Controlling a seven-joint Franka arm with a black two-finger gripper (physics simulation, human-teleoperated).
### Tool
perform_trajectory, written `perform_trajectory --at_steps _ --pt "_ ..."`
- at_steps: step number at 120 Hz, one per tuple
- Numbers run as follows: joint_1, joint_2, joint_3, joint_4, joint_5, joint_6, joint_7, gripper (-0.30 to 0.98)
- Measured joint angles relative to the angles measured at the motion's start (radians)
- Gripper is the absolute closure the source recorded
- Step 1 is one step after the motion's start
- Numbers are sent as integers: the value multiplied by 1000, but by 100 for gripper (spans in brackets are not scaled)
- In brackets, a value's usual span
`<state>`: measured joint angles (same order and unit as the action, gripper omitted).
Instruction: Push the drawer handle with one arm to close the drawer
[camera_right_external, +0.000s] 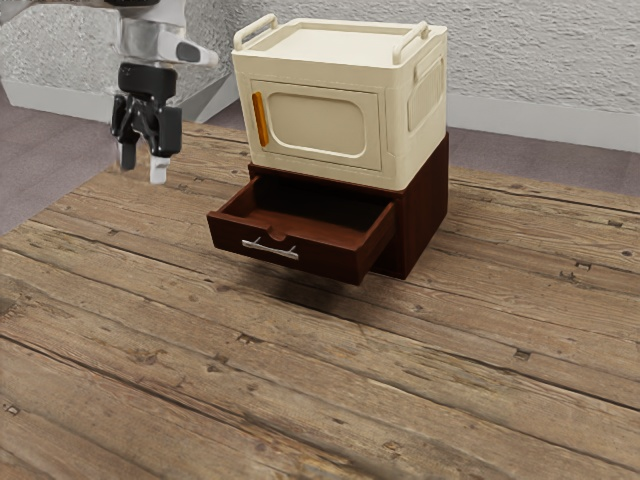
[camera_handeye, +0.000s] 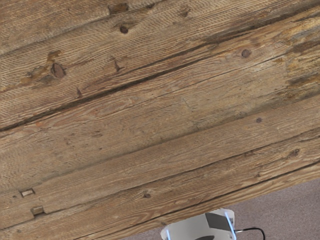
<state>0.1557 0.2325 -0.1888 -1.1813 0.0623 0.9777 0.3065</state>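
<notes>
The dark red-brown cabinet (camera_right_external: 426, 212) stands on the wooden surface (camera_right_external: 200, 370), a cream box (camera_right_external: 412, 125) on its top. From the cabinet's front the drawer (camera_right_external: 325, 257) juts well out, empty, with the silver handle (camera_right_external: 270, 249) across its face. Off the cabinet toward the exterior view's left, the claw (camera_right_external: 142, 168) hangs in the air, fingers clearly parted, nothing between them.

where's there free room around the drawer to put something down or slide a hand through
Bare wood on the table runs from before the open drawer to the exterior view's lower edge, and along the cabinet's right there. The cream box's top is free too. It's tighter between drawer and gripper.
</notes>
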Motion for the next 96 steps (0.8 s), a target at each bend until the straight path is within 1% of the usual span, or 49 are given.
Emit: perform_trajectory --at_steps 4,11,23,26,31,34,41,49,54,61,65,78,88,96 --pt "5 0 0 -4 -4 55 30 0" --pt "39 0 0 -8 -29 132 79 0" --pt "55 -4 -4 -7 -52 222 152 0" --pt "51 -40 -6 11 -54 238 168 0" --pt "41 -154 -15 31 -74 260 191 0" --pt "39 -202 -33 18 -84 265 204 0" --pt "18 -256 -75 -81 -101 261 233 0" --pt "-42 -286 -86 -226 -111 258 261 0" --pt "-55 -303 -88 -336 -113 271 279 0" --pt "-27 -306 -90 -496 -117 345 312 0" --pt "-1 -293 -91 -556 -118 398 330 0" --pt "71 -271 -85 -666 -117 520 358 0" --pt "92 -267 -67 -763 -121 578 368 0" --pt "104 -253 -62 -795 -124 610 375 0"
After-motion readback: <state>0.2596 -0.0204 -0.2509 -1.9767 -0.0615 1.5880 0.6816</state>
